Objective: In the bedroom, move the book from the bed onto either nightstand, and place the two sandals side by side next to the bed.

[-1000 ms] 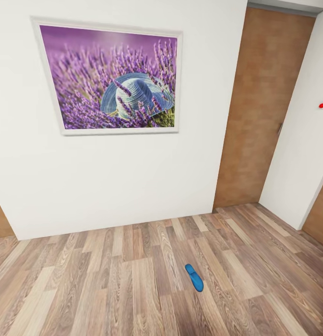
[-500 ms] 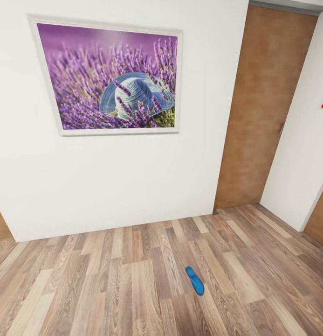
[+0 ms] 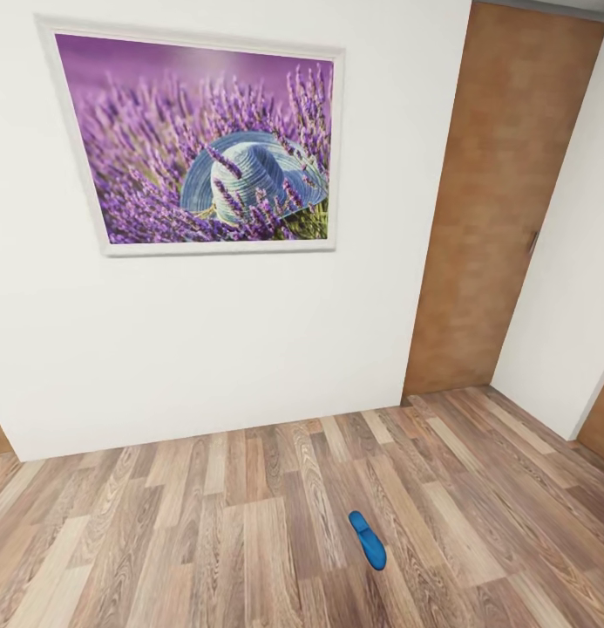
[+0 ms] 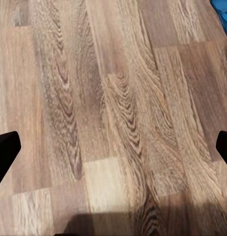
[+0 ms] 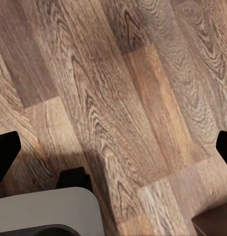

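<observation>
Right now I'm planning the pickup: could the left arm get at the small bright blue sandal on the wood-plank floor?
Probably yes: the blue sandal lies alone on bare wood floor, and the open left gripper holds nothing.

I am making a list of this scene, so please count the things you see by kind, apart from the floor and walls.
Blue sandal: 1, lying on the wood floor
Framed lavender picture: 1, on the white wall
Brown doors: 3
Total: 5
</observation>
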Available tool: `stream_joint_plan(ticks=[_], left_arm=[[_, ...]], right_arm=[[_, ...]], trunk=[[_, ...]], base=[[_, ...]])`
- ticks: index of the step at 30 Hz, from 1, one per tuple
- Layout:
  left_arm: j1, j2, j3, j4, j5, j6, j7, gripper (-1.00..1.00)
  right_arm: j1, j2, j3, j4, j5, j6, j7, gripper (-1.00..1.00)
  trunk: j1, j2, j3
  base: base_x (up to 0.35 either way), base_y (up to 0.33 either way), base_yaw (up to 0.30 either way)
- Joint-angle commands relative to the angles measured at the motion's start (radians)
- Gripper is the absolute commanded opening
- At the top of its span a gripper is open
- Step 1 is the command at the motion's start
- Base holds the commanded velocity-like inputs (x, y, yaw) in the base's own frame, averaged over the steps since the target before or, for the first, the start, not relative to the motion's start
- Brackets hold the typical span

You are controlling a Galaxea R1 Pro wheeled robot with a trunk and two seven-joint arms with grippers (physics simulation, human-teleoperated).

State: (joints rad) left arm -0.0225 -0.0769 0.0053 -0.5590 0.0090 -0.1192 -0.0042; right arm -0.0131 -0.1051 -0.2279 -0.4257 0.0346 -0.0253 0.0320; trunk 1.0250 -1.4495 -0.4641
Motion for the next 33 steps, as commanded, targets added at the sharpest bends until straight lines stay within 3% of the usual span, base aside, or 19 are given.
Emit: stream_joint_plan(ticks=[1, 21, 33], left_arm=[[-0.001, 0.000, 0.000, 0.001, 0.001, -0.003, 0.000, 1.00], [-0.001, -0.001, 0.000, 0.001, 0.000, -0.002, 0.000, 1.00], [-0.001, 0.000, 0.001, 0.001, 0.000, -0.003, 0.000, 1.00]], right_arm=[[-0.001, 0.001, -0.005, 0.001, 0.003, -0.003, 0.003, 1.00], [-0.001, 0.001, -0.005, 0.001, 0.004, -0.002, 0.003, 1.00], [-0.001, 0.001, -0.005, 0.001, 0.003, -0.002, 0.003, 1.00]], trunk=[[0.000, -0.001, -0.001], [0.000, -0.001, -0.001], [0.000, -0.001, -0.001]], base=[[0.012, 0.000, 0.024], [0.020, -0.006, 0.227], [0.165, -0.071, 0.029]])
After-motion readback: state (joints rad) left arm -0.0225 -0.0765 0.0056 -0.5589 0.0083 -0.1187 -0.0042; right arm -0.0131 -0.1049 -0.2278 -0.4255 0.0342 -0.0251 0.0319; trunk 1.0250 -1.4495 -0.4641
